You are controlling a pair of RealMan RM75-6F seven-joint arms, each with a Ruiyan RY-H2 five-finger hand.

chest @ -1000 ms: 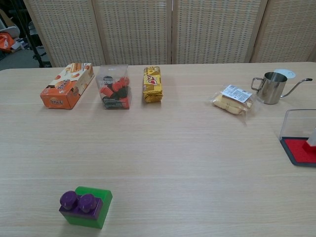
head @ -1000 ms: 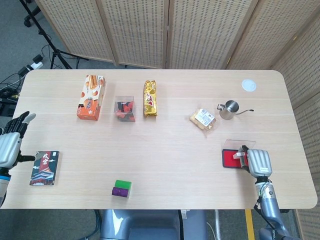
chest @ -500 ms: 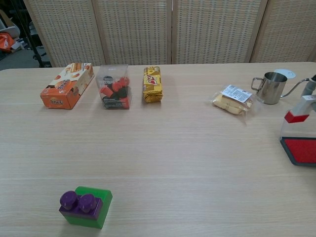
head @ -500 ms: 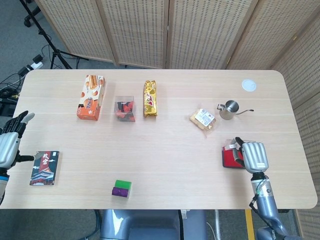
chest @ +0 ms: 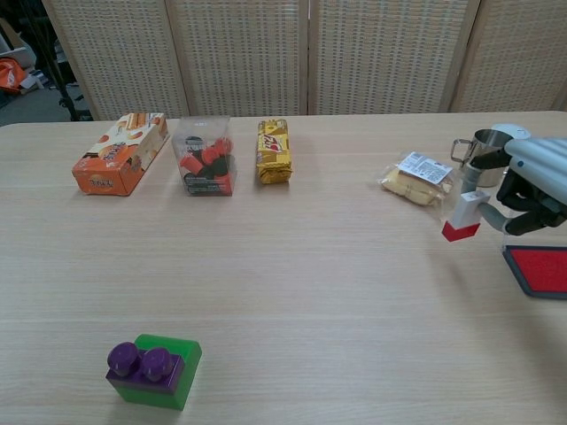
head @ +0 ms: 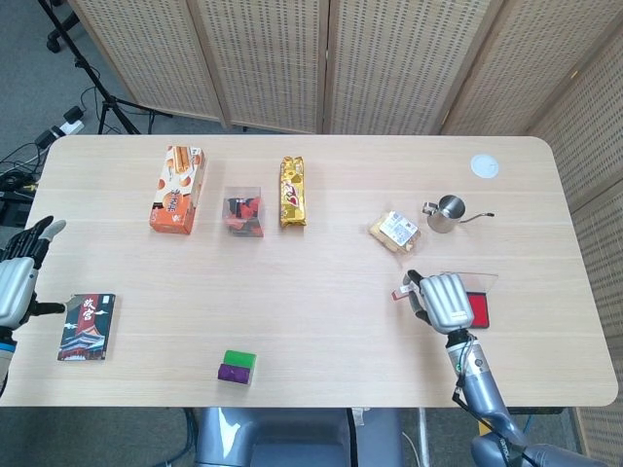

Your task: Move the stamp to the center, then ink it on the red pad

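At the left edge of the head view my left hand [head: 19,277] hangs beside the counter [head: 321,321], fingers spread, holding nothing, left of a dark picture box [head: 87,327]. Low and left of middle sits a green and purple block [chest: 152,371]. Right of middle, my right hand [head: 445,302] grips the stamp [chest: 462,216], fingers curled round it; it is held above the wood, red face down, below a wrapped snack [chest: 418,180]. The red pad [chest: 541,269] lies at the right edge, apart from the stamp.
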